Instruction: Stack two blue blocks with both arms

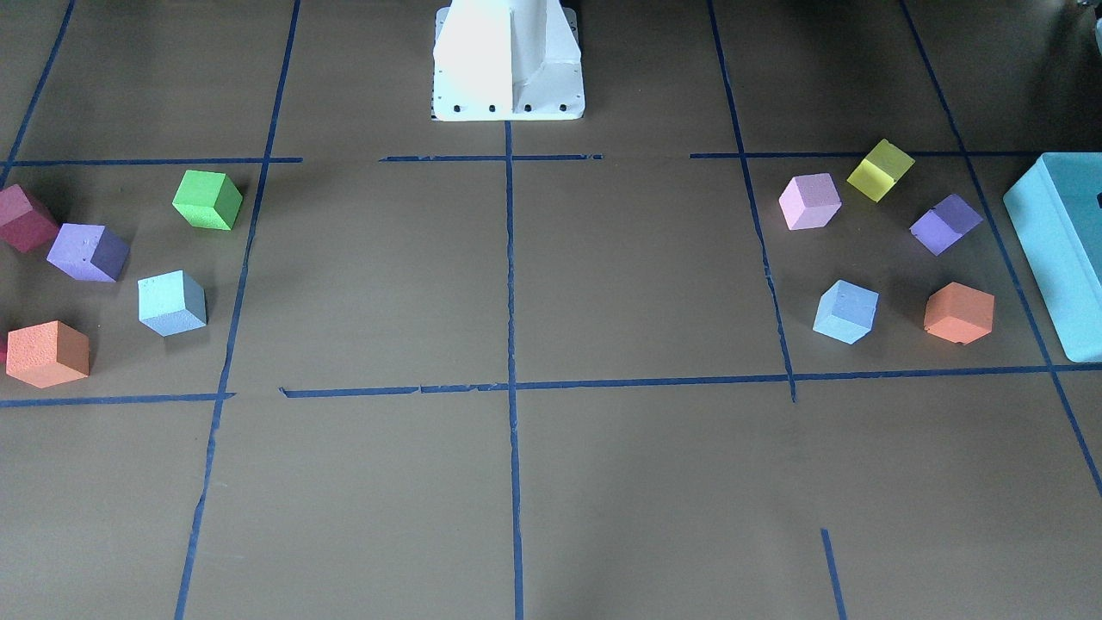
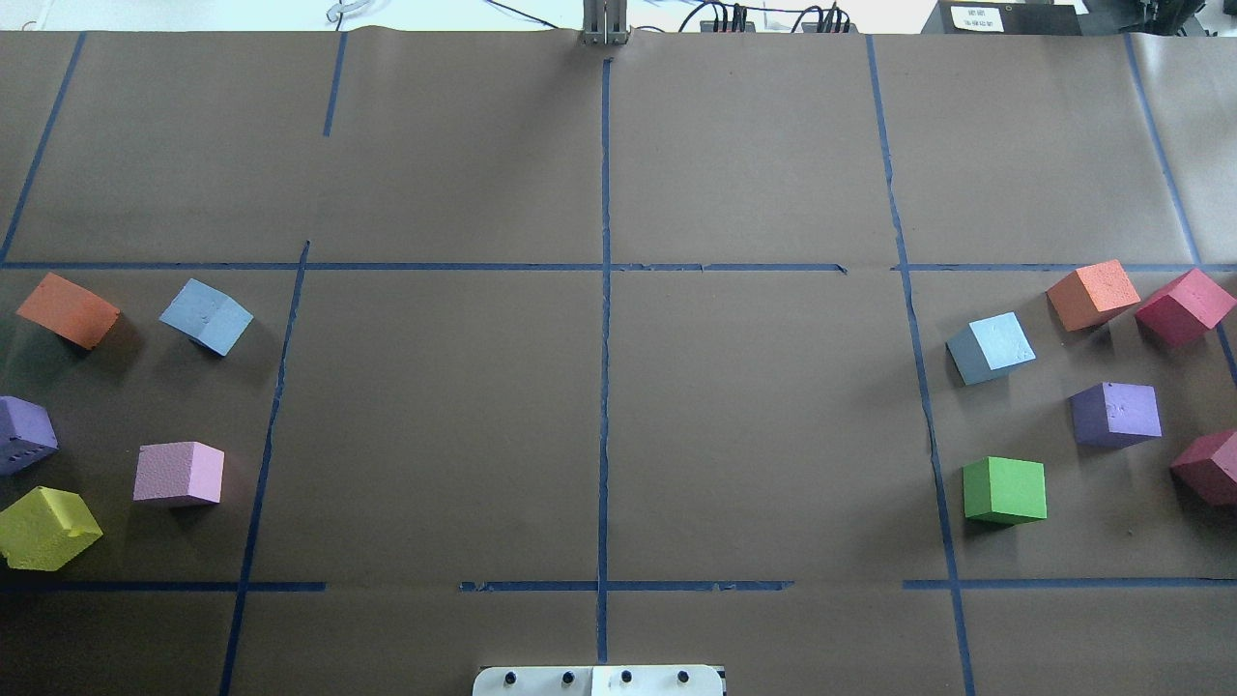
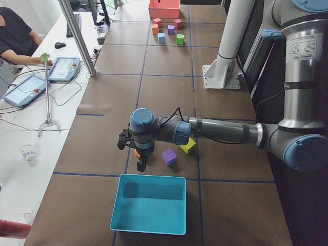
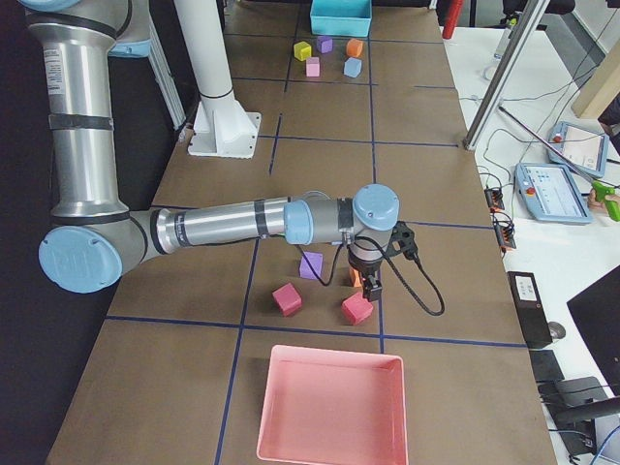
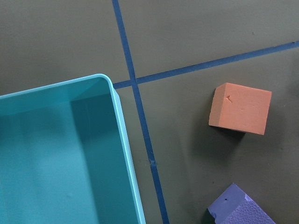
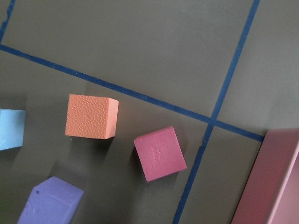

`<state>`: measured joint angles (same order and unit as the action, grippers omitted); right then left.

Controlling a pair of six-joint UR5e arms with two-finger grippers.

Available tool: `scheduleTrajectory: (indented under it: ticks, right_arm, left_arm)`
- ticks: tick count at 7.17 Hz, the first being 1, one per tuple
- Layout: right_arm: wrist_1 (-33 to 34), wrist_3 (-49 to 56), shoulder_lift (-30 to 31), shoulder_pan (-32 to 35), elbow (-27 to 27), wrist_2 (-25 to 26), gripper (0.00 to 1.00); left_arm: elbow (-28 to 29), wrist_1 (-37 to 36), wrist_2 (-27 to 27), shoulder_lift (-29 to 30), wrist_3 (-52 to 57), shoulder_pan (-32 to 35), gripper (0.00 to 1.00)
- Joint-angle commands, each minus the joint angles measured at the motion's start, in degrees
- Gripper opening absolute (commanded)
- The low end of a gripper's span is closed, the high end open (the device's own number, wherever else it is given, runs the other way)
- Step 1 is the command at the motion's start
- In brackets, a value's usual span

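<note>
One pale blue block (image 2: pixel 206 316) lies on the table's left side among other cubes; it also shows in the front view (image 1: pixel 846 312). The other blue block (image 2: pixel 991 348) lies on the right side, and shows in the front view (image 1: pixel 172 303) and at the right wrist view's left edge (image 6: pixel 10 129). My left gripper (image 3: pixel 140 165) points down by an orange cube (image 5: pixel 240 108) beside the teal box (image 3: pixel 148 202). My right gripper (image 4: pixel 372 286) points down by an orange cube (image 6: pixel 91 116). Neither shows in the wrist, overhead or front views, so I cannot tell open or shut.
Purple (image 2: pixel 1116 414), green (image 2: pixel 1005 490), crimson (image 2: pixel 1184 306) and orange (image 2: pixel 1092 294) cubes lie around the right blue block. Orange (image 2: pixel 68 309), pink (image 2: pixel 179 473), yellow (image 2: pixel 46 527) and purple (image 2: pixel 21 435) cubes lie by the left one. A pink tray (image 4: pixel 329 407) is at the right end.
</note>
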<state>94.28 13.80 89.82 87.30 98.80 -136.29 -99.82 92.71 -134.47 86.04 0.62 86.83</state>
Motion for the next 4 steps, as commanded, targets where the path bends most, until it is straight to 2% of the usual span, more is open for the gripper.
scheduleTrajectory:
  ticks: [1,4]
  right_arm:
    - [-1.4,0.1,2.7,-0.4,-0.4,2.2,1.0]
    - [-3.0,0.1,3.1,-0.4,-0.5,2.2,1.0]
  left_arm:
    - [-0.3,-0.2,0.1,0.4,-1.0,0.5,1.0]
    - [-0.6,-0.3,0.2,-0.6,-1.8,0.5,1.0]
